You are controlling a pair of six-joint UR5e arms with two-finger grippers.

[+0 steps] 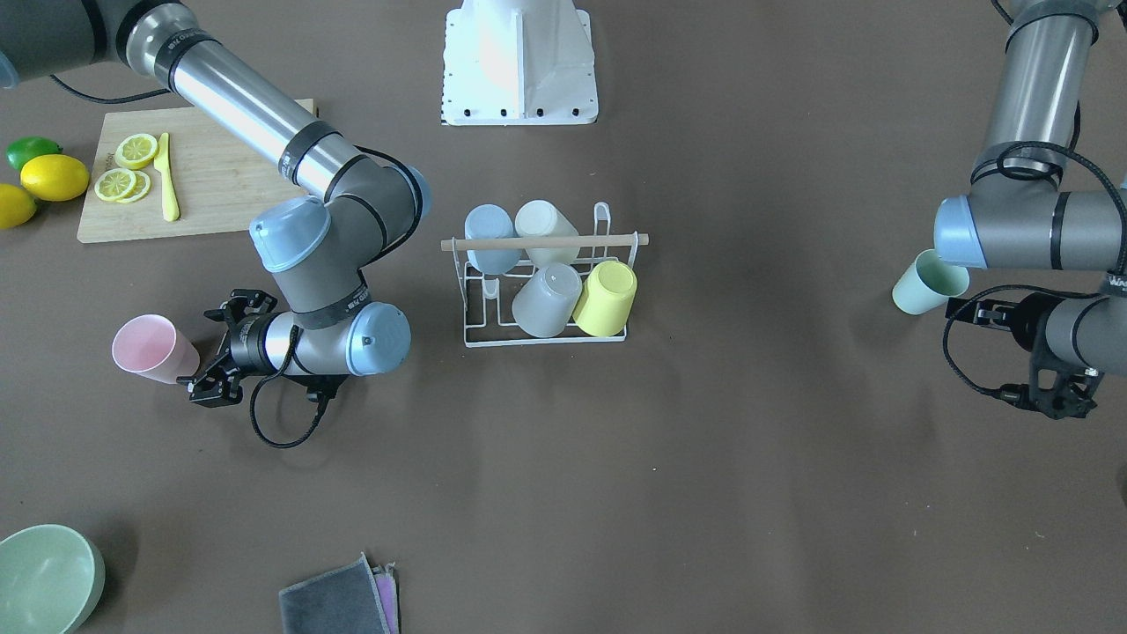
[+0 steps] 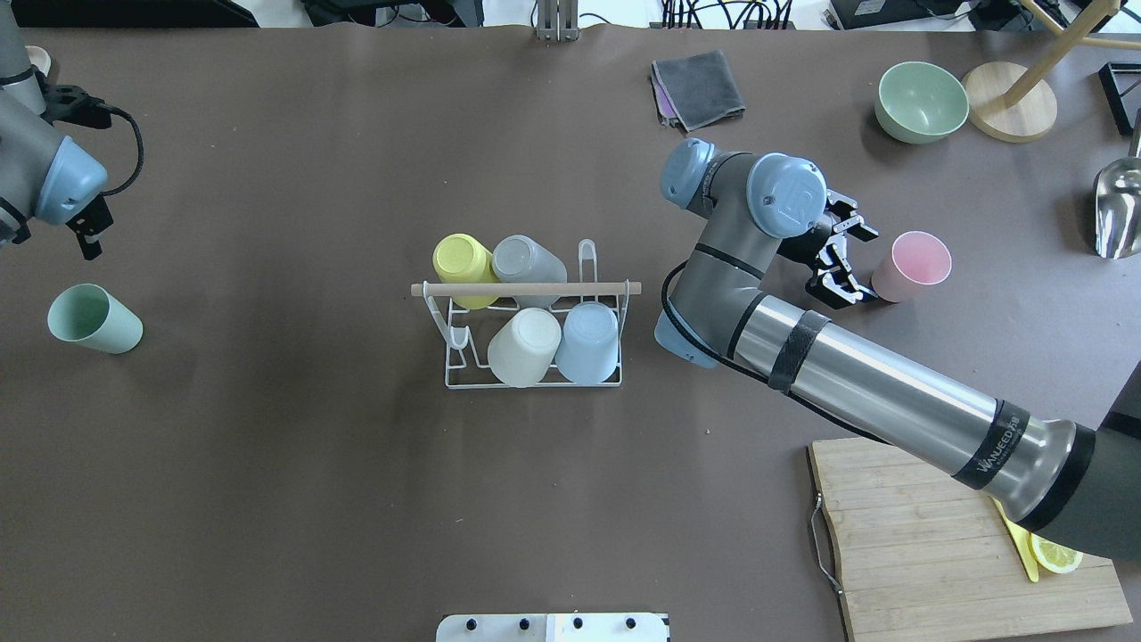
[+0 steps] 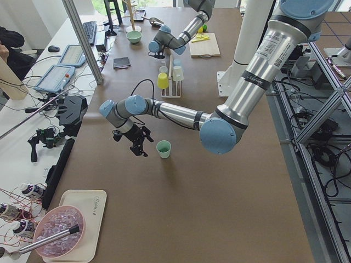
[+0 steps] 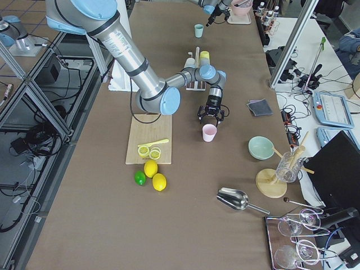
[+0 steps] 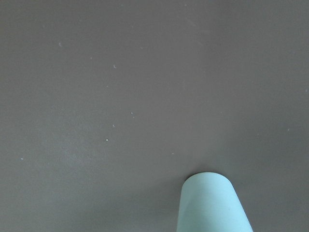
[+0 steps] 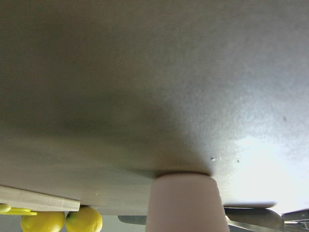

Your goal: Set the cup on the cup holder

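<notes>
We start with the pale pink plastic cup [image 2: 911, 266]: upright, mouth up, on the brown table at about 3 o'clock from the rack in the overhead view, well apart from it. The white wire cup holder with a thin wooden rod on top [image 2: 535, 288] is mid-table. It holds four upturned cups: yellow [image 2: 462, 259] and grey [image 2: 526, 260] on the far row, cream [image 2: 524, 346] and pale blue [image 2: 588, 341] on the near row.

The right gripper [image 2: 857, 265] sits at 9 o'clock of the pink cup with its jaws spread wide. Its fingertips are just beside the cup wall; we can't tell if they touch.

The mint green plastic cup [image 2: 94, 318] stands upright at 9 o'clock from the rack, far off. The left gripper [image 1: 968, 310] hangs at 12 o'clock of it, apart from it. It looks spread in the left side view and holds nothing.

Further out we see:
- a green bowl [image 2: 923, 101] at 12 o'clock of the pink cup
- a folded grey cloth [image 2: 700, 87] at 10 o'clock of the pink cup
- a wooden cutting board [image 2: 936, 553] at 6 o'clock, with lemon slices [image 1: 123, 172] and a yellow knife [image 1: 165, 176] on it
- whole lemons [image 1: 55, 176] and a lime [image 1: 33, 151] beside the board
</notes>
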